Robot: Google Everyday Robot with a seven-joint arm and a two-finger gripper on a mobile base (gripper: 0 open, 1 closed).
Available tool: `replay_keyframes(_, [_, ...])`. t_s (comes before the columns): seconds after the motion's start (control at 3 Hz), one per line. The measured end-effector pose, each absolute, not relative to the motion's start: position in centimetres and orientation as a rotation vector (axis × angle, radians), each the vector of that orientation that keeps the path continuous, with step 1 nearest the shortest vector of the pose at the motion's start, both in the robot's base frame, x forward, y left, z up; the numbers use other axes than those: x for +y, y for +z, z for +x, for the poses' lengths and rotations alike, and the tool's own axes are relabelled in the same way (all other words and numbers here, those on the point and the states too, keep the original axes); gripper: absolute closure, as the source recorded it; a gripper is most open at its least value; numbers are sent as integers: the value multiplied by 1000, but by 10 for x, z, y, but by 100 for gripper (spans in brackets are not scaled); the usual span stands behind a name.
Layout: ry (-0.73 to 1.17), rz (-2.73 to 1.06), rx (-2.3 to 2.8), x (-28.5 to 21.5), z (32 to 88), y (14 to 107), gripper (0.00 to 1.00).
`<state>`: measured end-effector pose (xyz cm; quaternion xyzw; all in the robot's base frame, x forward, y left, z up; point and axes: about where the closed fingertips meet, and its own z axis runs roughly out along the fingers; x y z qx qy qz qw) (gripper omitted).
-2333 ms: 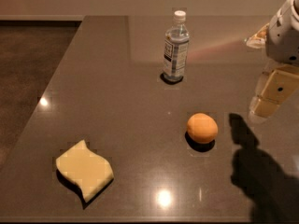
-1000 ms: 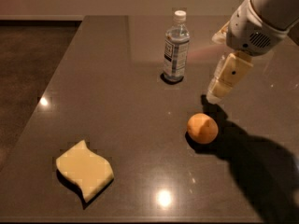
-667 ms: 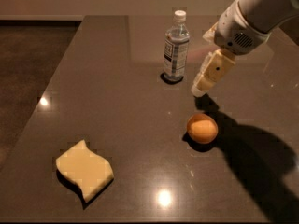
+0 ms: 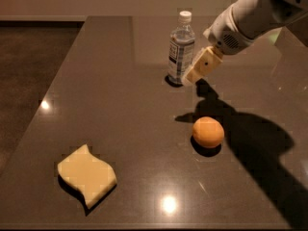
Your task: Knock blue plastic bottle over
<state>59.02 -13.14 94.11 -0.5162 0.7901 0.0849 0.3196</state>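
Observation:
The blue plastic bottle (image 4: 181, 47) stands upright toward the back of the dark table (image 4: 120, 109). It is clear and bluish, with a white cap and a blue-and-white label. My gripper (image 4: 190, 78) reaches in from the upper right on a white arm. Its cream-coloured tip is well above the table in front of the bottle, not yet touching it.
An orange ball (image 4: 208, 132) lies in front of the gripper, to the bottle's front right. A yellow wavy sponge (image 4: 86, 174) lies at the front left. The table's left edge borders a dark floor (image 4: 29, 71). The arm's shadow falls across the right side.
The gripper has swung left from the right edge of the table, passed above the orange ball, and come to a spot in front of the bottle. The bottle still stands upright.

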Motion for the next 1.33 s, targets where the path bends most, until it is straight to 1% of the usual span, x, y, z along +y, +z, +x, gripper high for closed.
replay_keyframes(1.0, [390, -1075, 2053, -134, 657, 946, 0])
replay_keyframes(1.33, [418, -1044, 2033, -130, 669, 951, 0])
